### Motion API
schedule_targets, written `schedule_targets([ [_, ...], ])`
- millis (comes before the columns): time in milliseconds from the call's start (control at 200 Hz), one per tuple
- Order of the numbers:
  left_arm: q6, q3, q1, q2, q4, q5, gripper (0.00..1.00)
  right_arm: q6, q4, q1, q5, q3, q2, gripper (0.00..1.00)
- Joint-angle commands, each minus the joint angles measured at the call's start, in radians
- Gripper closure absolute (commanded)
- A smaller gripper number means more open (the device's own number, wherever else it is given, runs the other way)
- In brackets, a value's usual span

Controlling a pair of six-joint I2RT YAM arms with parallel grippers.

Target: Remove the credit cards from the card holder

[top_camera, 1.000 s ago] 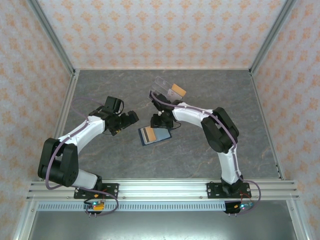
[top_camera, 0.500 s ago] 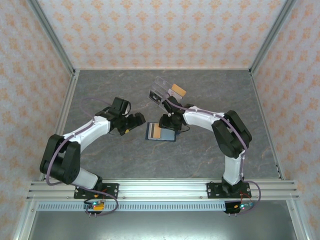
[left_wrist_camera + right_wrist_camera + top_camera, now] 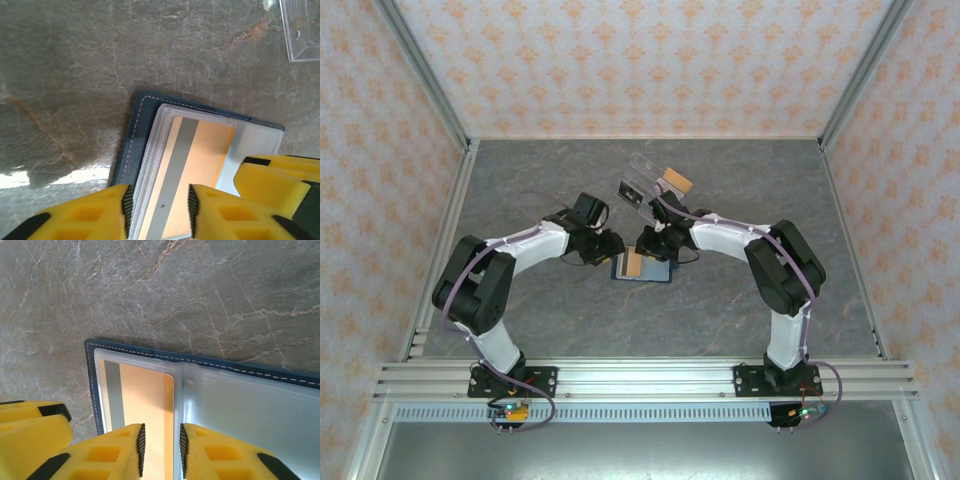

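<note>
Top external: my left fingers [image 3: 608,250] and right fingers [image 3: 653,245] meet over the card holder [image 3: 655,271], which lies open mid-bench [image 3: 580,320]. Both arms reach inward with elbows out, and the forearms form an arch.

Left wrist: my fingers stand a narrow gap apart, straddling the holder's outer pocket edge and the orange card [image 3: 205,160], which is tucked in that pocket. Can't tell if the tips pinch or just sit above.

Right wrist: tighter gap, over the card's inner edge by the centre fold. Grip is equally unclear.

Each wrist view catches the other arm's yellow fingers alongside. Top external adds the clear box [image 3: 640,185] behind the holder, with a tan card [image 3: 675,181] just beside it. Left wrist catches the box's corner.
</note>
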Motion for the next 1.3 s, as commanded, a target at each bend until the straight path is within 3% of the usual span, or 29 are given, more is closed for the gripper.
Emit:
schedule_targets([
  [0,-0.008,0.038,-0.010,0.025,0.025,0.010,0.68,0.011,0.015,-0.007,0.010,-0.014,0.013,0.75],
  [505,-0.075,-0.003,-0.012,0.074,0.101,0.038,0.84,0.008,0.028,-0.007,0.006,-0.016,0.029,0.79],
  [1296,-0.080,-0.052,-0.015,0.106,0.103,0.052,0.96,0.029,0.096,-0.013,-0.067,-0.035,0.067,0.84],
])
